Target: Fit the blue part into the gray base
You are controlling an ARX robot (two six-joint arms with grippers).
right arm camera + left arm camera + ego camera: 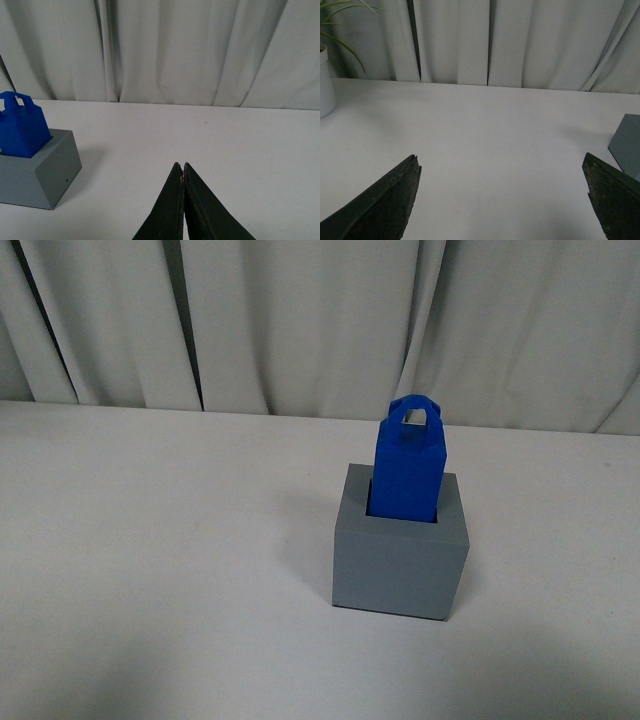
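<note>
The blue part stands upright in the square recess of the gray base on the white table, its loop handle on top. Neither gripper shows in the front view. In the right wrist view the blue part sits in the gray base, well apart from my right gripper, which is shut and empty over bare table. In the left wrist view my left gripper is open and empty, with a corner of the gray base beyond one fingertip.
White curtains hang behind the table's far edge. A white plant pot with green leaves stands at the table's edge in the left wrist view.
</note>
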